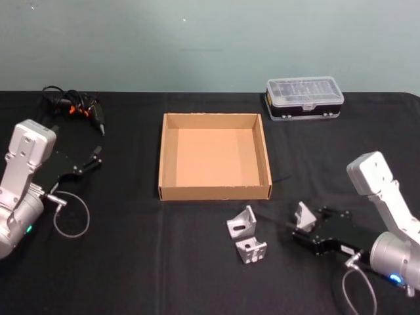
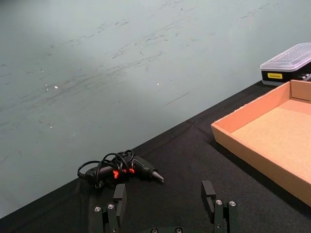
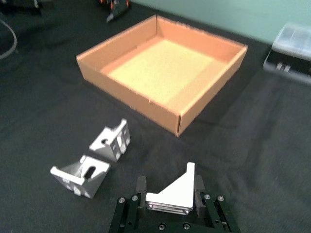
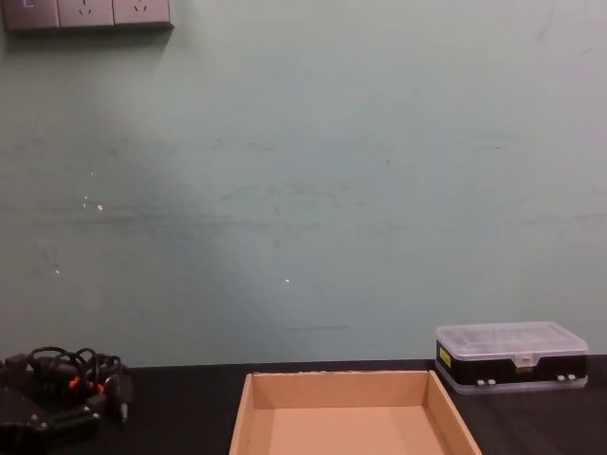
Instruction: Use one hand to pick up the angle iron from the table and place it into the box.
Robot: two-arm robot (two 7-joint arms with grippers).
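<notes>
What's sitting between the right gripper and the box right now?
Bare table, as the right wrist view shows. The right gripper holds an angle iron facing the box; two loose angle irons lie off to one side.

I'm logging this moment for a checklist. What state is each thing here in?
Box: open-topped, empty.
Right gripper: shut on an angle iron.
Left gripper: open, empty.
Loose angle iron nearer the box: lying on the table.
Loose angle iron nearer the robot: lying on the table.
Plastic case: lid closed.
Corded tool: lying on the table, cable bunched.
</notes>
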